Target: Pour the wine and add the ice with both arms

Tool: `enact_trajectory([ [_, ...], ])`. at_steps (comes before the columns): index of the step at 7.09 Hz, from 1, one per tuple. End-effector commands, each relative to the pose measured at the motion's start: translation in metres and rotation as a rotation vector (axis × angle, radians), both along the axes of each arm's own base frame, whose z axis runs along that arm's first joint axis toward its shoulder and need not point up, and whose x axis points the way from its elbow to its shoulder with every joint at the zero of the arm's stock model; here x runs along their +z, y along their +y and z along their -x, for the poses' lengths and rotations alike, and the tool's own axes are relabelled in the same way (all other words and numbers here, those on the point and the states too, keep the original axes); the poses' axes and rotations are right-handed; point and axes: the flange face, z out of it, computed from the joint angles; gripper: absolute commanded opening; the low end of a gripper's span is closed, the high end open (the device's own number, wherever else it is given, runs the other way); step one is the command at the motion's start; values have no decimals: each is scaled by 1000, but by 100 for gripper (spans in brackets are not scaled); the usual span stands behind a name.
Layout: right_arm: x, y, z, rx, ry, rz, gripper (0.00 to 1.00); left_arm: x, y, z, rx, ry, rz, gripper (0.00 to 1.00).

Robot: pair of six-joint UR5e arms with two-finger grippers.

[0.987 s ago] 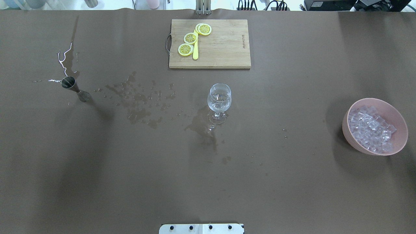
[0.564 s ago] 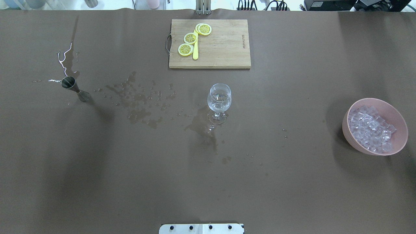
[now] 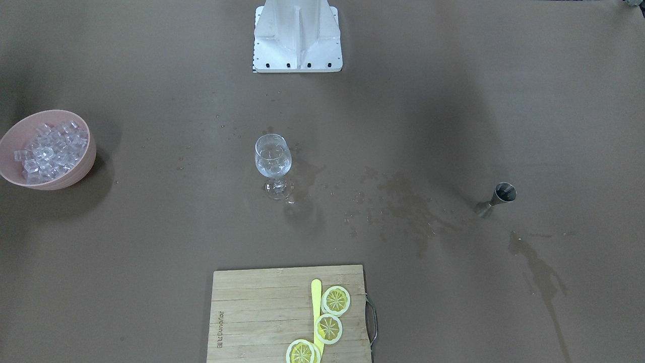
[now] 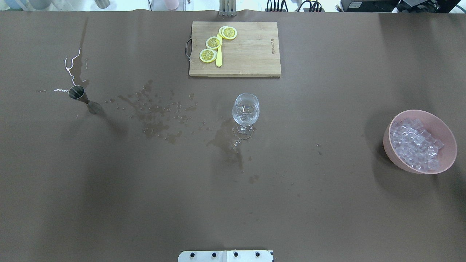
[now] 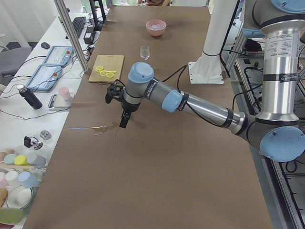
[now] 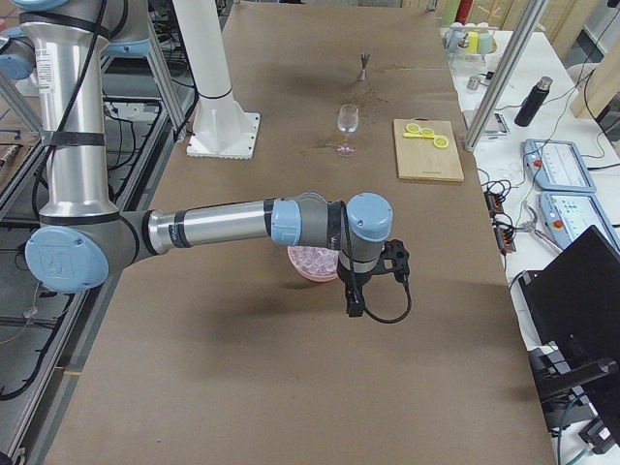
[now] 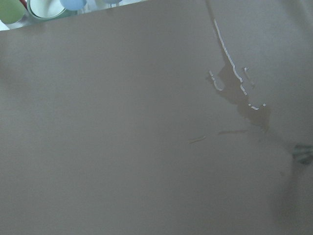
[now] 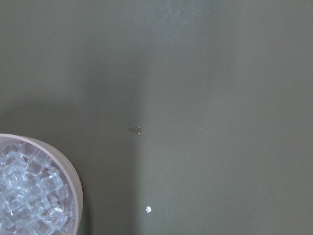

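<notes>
Ice (image 4: 415, 147) heaped in pink bowl (image 4: 387, 145), well right of wine glass (image 4: 245, 109). Left gripper (image 5: 123, 125), right gripper (image 6: 355, 308): both open. Risk: tipping glass on wet patch (image 4: 225, 140) beside it.

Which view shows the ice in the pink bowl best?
Overhead exterior: the ice lies whole and unblocked in the pink bowl. Front-facing shows it nearly as well. The right wrist view crops it, exterior right hides part behind the right arm, exterior left shows it tiny, left wrist shows none.
</notes>
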Motion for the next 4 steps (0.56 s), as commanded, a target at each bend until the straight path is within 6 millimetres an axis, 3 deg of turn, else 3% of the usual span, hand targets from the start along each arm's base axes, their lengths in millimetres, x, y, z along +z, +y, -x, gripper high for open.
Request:
enact_trajectory([
  [1,-2,-2,4,-8,0,-5,100,-42,34,-50,-64,155,9,98],
  [2,2,-4,8,-13,-6,9,100,-52,36,-80,-107,172,30,97],
  [3,3,-5,16,-25,-10,15,100,-61,41,-125,-174,136,43,97],
  [4,6,-6,21,40,-13,96,100,-57,52,-158,-230,105,70,98],
])
